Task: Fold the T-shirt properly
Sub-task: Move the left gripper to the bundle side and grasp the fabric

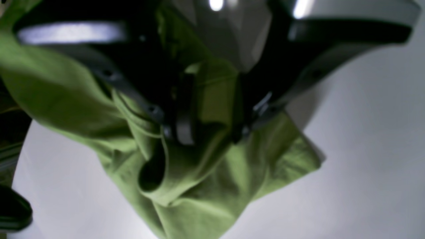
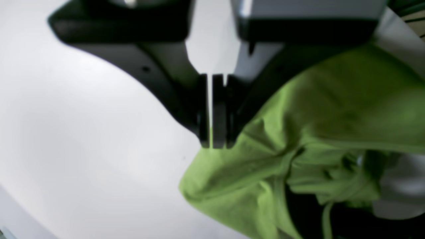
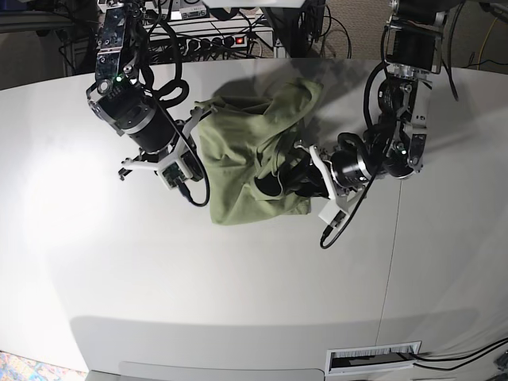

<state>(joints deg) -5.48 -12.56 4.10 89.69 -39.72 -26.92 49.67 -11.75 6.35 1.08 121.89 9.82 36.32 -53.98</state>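
White table (image 3: 238, 302), cable-cluttered backdrop, left gripper (image 1: 207, 132) (image 2: 212, 144) clamped on bunched green T-shirt (image 3: 246, 171).

A wide pale-grey bench (image 3: 238, 294) fills most of the base view, its far edge curved and its surface matte, with a seam (image 3: 390, 238) running down the right side. Behind it sit racks of equipment and tangled black cables (image 3: 238, 32) (a red switch glows on a power strip (image 3: 232, 40)). A slotted vent (image 3: 373, 358) lies at the near edge.
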